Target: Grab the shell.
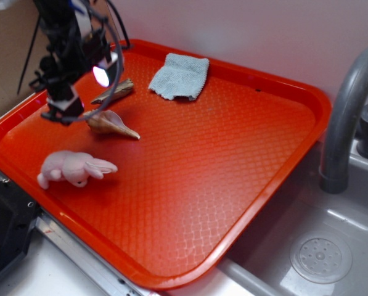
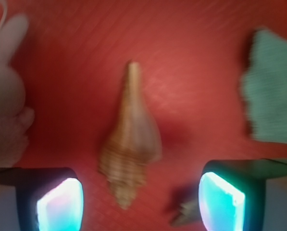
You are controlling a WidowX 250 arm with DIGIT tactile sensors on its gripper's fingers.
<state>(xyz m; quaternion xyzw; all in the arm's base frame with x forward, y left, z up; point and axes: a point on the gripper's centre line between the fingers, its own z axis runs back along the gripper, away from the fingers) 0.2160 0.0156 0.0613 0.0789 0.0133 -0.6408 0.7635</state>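
- Exterior: the gripper (image 1: 63,110) is hovering just above the knobby end of the shell (image 1: 111,123), which is lying on the orange tray (image 1: 233,185) between the pink bunny (image 1: 73,168) and a woody sliver (image 1: 114,91).
- Wrist: the fingers (image 2: 59,202) are standing wide apart, straddling the shell (image 2: 130,139); its long axis is running crosswise to their closing line, tip pointing away.

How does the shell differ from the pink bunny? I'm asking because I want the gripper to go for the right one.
The shell is tan-cream, ridged and hard-looking, tapering to a long point; the pink bunny is pale pink, soft and rounded. The shell lies right by the gripper, between its open fingers in the wrist view; the bunny lies off to one side, nearer the tray's front edge. Both are similar in length and rest on the orange tray.
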